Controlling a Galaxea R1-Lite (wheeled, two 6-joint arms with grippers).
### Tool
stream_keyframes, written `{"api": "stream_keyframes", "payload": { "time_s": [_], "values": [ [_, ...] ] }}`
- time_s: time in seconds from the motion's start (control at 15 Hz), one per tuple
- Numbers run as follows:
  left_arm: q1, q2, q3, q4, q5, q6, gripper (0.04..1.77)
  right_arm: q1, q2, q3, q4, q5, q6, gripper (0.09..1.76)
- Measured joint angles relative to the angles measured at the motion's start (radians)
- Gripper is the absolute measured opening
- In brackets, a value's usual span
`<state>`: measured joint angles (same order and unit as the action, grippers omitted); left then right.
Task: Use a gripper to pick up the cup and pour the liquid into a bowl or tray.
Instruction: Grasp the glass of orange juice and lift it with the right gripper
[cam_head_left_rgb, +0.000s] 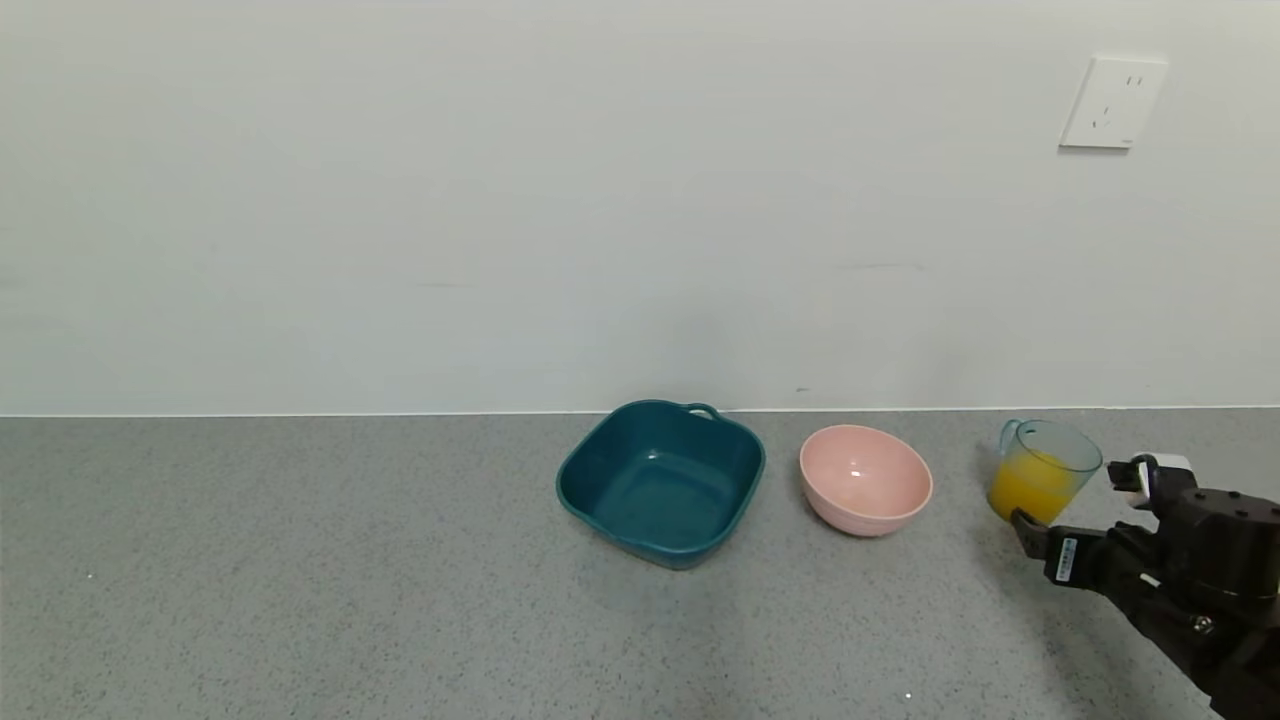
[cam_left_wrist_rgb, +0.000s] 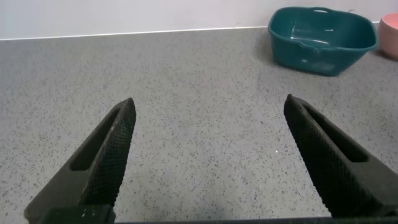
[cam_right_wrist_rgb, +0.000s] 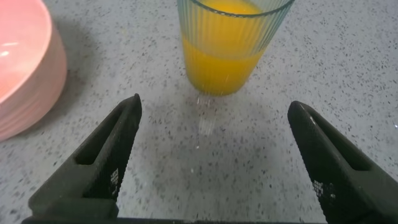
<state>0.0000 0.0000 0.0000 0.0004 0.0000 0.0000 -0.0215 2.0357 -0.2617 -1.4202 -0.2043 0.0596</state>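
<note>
The translucent blue-grey cup (cam_head_left_rgb: 1046, 462) stands upright on the grey counter at the far right, about half full of orange-yellow liquid (cam_head_left_rgb: 1028, 490). The pale pink bowl (cam_head_left_rgb: 866, 480) sits just left of it and looks empty. My right gripper (cam_head_left_rgb: 1068, 496) is open beside the cup, its fingers a little short of it and not touching. In the right wrist view the cup (cam_right_wrist_rgb: 230, 25) and liquid (cam_right_wrist_rgb: 222, 65) lie just beyond the open gripper (cam_right_wrist_rgb: 214, 103), with the bowl (cam_right_wrist_rgb: 25, 68) to one side. My left gripper (cam_left_wrist_rgb: 209, 101) is open and empty over bare counter, out of the head view.
A dark teal square basin (cam_head_left_rgb: 662, 482) with a handle stands left of the bowl; it also shows in the left wrist view (cam_left_wrist_rgb: 320, 37), with the bowl's edge (cam_left_wrist_rgb: 390, 28) past it. A white wall with a socket (cam_head_left_rgb: 1112, 102) backs the counter.
</note>
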Motion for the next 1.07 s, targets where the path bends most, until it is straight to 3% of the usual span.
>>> {"api": "stream_keyframes", "payload": {
  "time_s": [0.27,1.07],
  "values": [
    [0.000,0.000,0.000,0.000,0.000,0.000,1.72,-0.009,0.136,-0.012,-0.133,-0.020,0.007,1.71],
    [0.000,0.000,0.000,0.000,0.000,0.000,1.72,-0.037,0.253,-0.182,-0.136,-0.009,0.023,1.71]
  ]
}}
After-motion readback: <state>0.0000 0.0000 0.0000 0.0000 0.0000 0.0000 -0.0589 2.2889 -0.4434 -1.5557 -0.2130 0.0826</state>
